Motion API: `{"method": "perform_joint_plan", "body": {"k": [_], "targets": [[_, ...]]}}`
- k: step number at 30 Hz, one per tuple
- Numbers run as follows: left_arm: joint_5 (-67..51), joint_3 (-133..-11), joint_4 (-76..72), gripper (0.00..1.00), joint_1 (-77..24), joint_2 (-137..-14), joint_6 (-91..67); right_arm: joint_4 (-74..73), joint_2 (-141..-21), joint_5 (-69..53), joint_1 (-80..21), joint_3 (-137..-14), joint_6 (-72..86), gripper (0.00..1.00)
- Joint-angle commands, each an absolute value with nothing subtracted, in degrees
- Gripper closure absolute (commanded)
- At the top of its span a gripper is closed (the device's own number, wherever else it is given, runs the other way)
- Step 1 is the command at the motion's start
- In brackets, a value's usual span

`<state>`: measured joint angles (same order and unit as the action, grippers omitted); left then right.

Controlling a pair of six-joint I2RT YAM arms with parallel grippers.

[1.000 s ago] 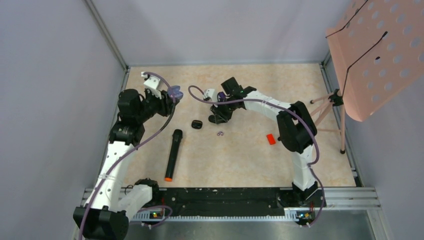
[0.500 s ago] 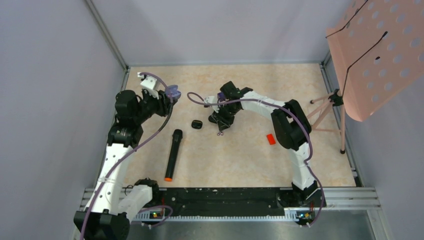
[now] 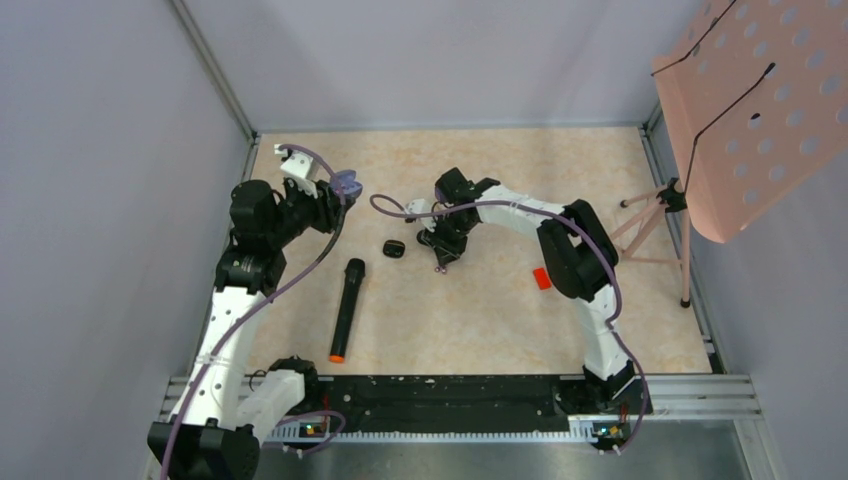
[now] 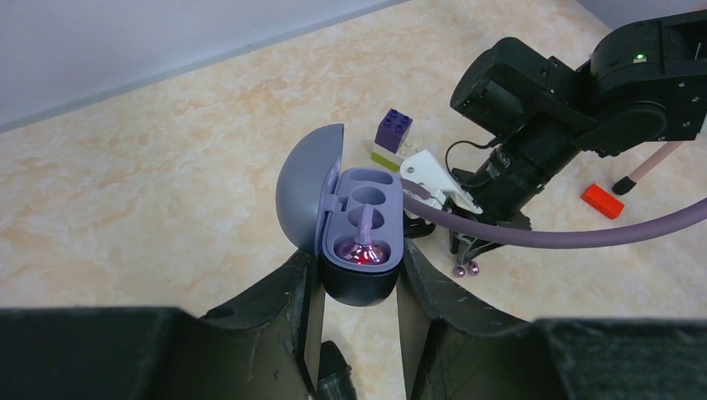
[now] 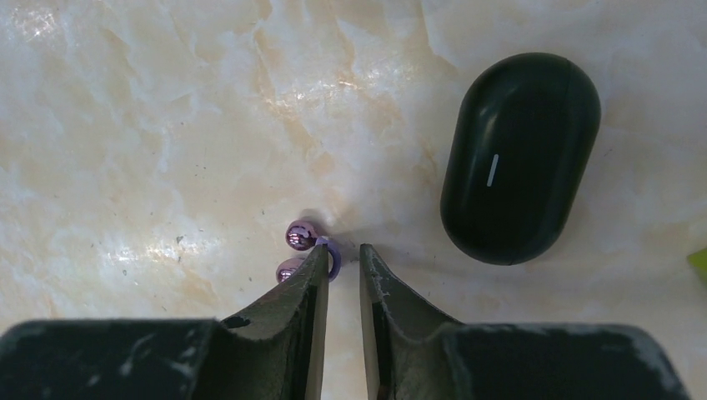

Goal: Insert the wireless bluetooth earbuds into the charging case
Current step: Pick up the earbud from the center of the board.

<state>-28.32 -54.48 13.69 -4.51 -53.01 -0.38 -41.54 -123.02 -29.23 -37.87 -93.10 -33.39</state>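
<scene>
The loose earbud (image 5: 298,236), small and shiny purple, lies on the desk (image 3: 480,310) near its middle. It sits right at the tip of one finger of your right hand (image 5: 342,254). That hand points down at the desk with its fingers only narrowly apart. Bare desk shows through most of the gap, and the earbud lies mostly outside it, so nothing is pinched between both fingers.

The other earbud (image 4: 363,246) is already seated in the purple charging case (image 4: 338,212), in the socket nearer the wrist camera, with a red glow at its head. The socket beyond it is empty, and the lid stands open to one side. Your left hand (image 4: 358,262) is clamped on the case's lower body, one finger on each side, over the far left of the desk and well apart from the loose earbud.

A closed black case (image 5: 518,158) rests on the desk near the right hand. A small purple, white and green toy brick (image 4: 392,140) stands by that arm. A black microphone (image 3: 345,305) with an orange end lies nearer the arm bases, and a red block (image 3: 541,278) lies to the right.
</scene>
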Motion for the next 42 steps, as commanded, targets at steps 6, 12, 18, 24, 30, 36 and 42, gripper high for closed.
{"method": "perform_joint_plan", "body": {"k": [6, 12, 18, 24, 30, 36, 42], "targets": [[-29.18, -54.79, 9.97, 1.0, -4.09, -53.02, -1.62, -44.75, -124.95, -30.13, -39.16, -93.03, -31.11, 0.97], [-29.68, -54.49, 9.07, 1.0, -4.13, -53.32, -2.2, -44.22, -122.8, -29.12, -39.7, -90.46, -31.36, 1.0], [-30.04, -54.32, 8.64, 1.0, -4.13, -53.83, -2.49, -38.78, -116.91, -26.93, -39.74, -88.9, -32.65, 1.0], [-29.89, -54.35, 7.63, 1.0, -4.13, -53.9, -2.94, -38.19, -113.46, -27.46, -39.85, -88.68, -32.69, 1.0], [-28.78, -54.14, 8.34, 1.0, -4.1, -52.77, -1.87, -32.99, -103.93, -22.82, -40.0, -84.38, -36.5, 1.0], [-40.36, -53.86, 6.74, 1.0, -4.13, -55.64, -2.43, -23.71, -90.19, -19.36, -40.0, -80.42, -41.18, 1.0], [-52.7, -52.34, 0.49, 1.0, -5.44, -62.5, -6.12, -14.36, -80.86, -18.62, -41.44, -79.48, -44.46, 1.0]]}}
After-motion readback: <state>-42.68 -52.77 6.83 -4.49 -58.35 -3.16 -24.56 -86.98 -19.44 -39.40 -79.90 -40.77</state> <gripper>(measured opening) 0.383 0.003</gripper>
